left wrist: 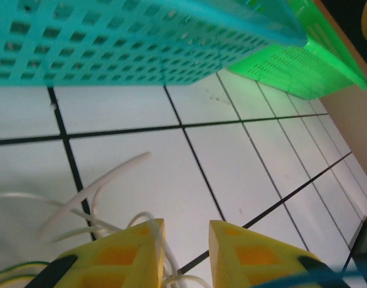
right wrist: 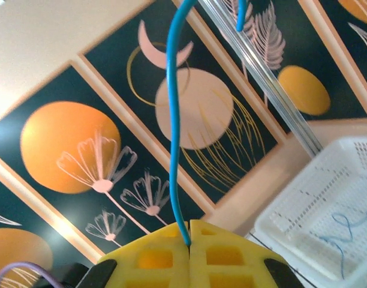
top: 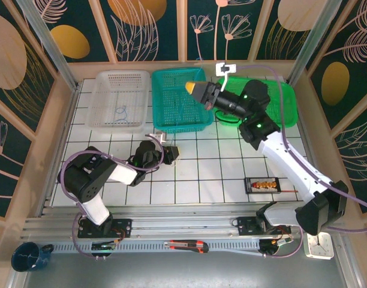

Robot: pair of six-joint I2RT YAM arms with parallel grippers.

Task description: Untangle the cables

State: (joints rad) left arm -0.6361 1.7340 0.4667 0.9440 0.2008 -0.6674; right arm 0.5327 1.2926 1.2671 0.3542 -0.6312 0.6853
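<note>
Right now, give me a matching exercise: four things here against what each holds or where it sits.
1 right gripper
2 left gripper
3 white basket
4 green basket

A contains a thin blue wire
B jaws apart by the white cables
C shut on the blue cable
D farthest right

Pairs: 1-C, 2-B, 3-A, 4-D

Tabletop [top: 219,162]: white tiles, black grid lines. White basket [top: 114,125], teal basket [top: 183,127], green basket [top: 285,105]. Blue cable [right wrist: 171,120]; whitish cables [left wrist: 111,174]. Wall panels [top: 129,36]: dark, orange discs, pale flower outlines.
</note>
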